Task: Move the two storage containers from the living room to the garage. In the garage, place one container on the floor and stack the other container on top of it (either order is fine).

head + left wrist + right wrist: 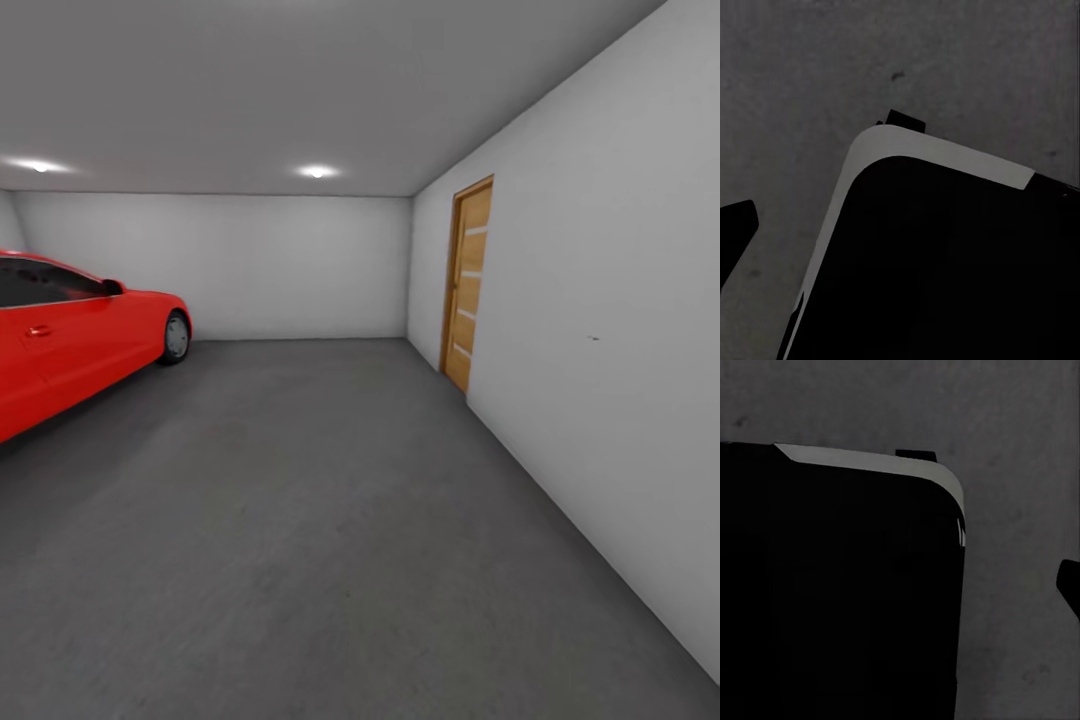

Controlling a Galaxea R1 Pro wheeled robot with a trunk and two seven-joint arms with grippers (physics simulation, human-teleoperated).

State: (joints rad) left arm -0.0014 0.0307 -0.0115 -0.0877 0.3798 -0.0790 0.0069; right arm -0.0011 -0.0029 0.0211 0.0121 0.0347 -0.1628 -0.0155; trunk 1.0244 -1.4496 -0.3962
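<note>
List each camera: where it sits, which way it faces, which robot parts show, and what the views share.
Head view: on the robot's head, facing forward into the garage, toward the red car, the wooden door and the back wall.
Left wrist view: near the left gripper, facing down at the floor, with a dark robot body part below it.
Right wrist view: near the right gripper, likewise facing down past a dark part.
Shared: all three show the dark grey concrete floor.
</note>
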